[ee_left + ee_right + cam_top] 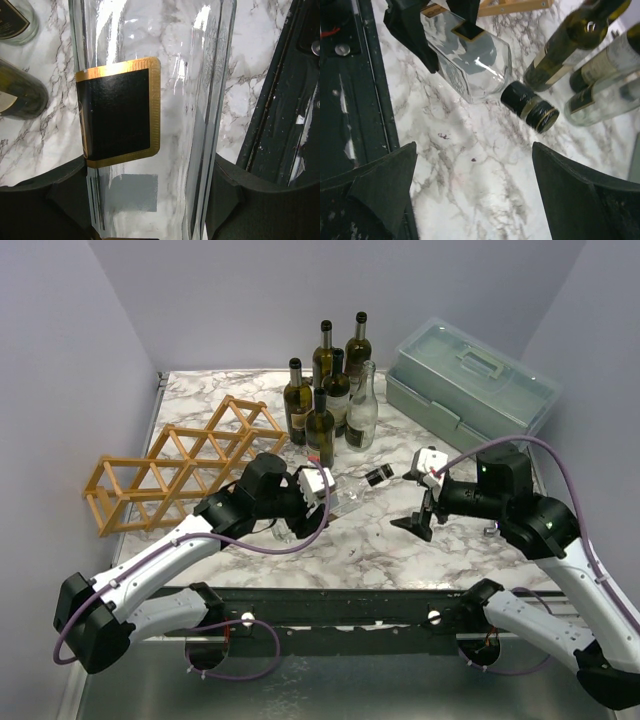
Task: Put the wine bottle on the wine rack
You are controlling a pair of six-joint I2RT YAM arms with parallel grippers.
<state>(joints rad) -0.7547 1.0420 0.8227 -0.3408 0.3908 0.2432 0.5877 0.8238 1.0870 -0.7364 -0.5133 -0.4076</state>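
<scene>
My left gripper is shut on a clear glass wine bottle with a black cap, holding it tilted well above the marble table. In the left wrist view the bottle, with its black and gold label, fills the gap between my fingers. The wine rack, a light-brown wooden lattice, lies to the left of that gripper. My right gripper is open and empty, to the right of the cap. Its wrist view shows the bottle and the cap beyond its open fingers.
Several dark and clear bottles stand at the back middle and show in the right wrist view. A pale green toolbox sits at the back right. The black rail runs along the table's near edge.
</scene>
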